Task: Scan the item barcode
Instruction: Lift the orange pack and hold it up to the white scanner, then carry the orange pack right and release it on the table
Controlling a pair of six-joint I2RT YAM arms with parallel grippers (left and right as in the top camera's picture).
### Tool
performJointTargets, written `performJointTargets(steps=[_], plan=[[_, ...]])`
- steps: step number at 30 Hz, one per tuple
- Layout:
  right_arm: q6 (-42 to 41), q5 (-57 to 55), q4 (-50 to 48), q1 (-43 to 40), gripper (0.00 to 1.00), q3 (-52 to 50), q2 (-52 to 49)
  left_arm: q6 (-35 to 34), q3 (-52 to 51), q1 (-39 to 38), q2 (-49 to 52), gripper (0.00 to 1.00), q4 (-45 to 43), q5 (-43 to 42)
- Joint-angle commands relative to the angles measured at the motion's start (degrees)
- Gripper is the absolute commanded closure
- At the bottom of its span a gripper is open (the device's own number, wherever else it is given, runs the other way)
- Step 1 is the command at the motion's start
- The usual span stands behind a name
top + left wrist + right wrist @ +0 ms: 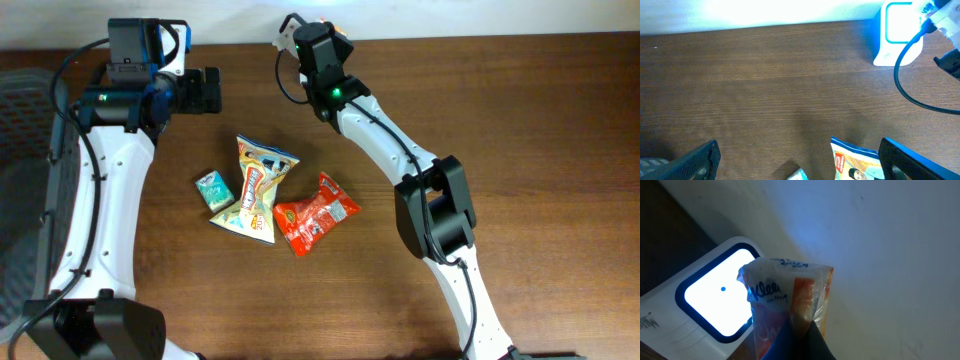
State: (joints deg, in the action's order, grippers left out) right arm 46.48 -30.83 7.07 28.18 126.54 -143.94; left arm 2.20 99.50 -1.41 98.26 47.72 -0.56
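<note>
on the left, the left arm [112,175] reaches up along the edge of the brown tabletop [520,110]. the left fingers [699,159] stand spread wide and released, holding nothing, above bare wood near the back edge.

toward the middle of the tabletop three packets lie close together. a small teal packet [213,189] is furthest left, a yellow and blue snack bag [257,188] lies just beside it, and a red snack bag [316,213] lies close against that bag's lower right. in the left wrist view the top of the yellow and blue bag shows between the left fingers.

further right, at the back edge by the pale wall, stands a white scanner [890,52] with its window lit bright. a black cable [907,90] loops in front of it. the right arm [390,140] stretches from the lower right up to that spot.

the right fingers [801,341] are clenched on a tissue pack [790,295], clear-wrapped with white and orange print, gripping it by its near end. the pack is held upright off the tabletop, just in front of the scanner's lit window, and covers part of its right edge in the right wrist view. i cannot tell whether pack and scanner touch. the barcode cannot be made out on the side that shows.
</note>
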Motion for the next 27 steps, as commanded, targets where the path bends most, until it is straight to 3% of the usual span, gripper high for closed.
performJointTargets(steps=[1, 13, 17, 21, 27], plan=[[1.7, -0.7, -0.5, 0.3, 0.96, 0.4, -1.0, 0.9, 0.1, 0.4, 0.3, 0.01, -0.1, 0.4], [0.0, -0.9, 3.0, 1.4, 0.96, 0.4, 1.8, 0.9, 0.1, 0.3, 0.3, 0.01, 0.0, 0.4], [-9.3, 1.5, 8.5, 1.4, 0.96, 0.4, 8.1, 0.9, 0.1, 0.3, 0.3, 0.01, -0.1, 0.4], [-20.4, 9.0, 21.8, 0.4, 0.96, 0.4, 17.1, 0.9, 0.1, 0.4, 0.3, 0.01, -0.1, 0.4], [-54.8, 17.9, 50.9, -4.6, 0.95, 0.4, 32.0, 0.9, 0.1, 0.3, 0.3, 0.01, -0.1, 0.4]])
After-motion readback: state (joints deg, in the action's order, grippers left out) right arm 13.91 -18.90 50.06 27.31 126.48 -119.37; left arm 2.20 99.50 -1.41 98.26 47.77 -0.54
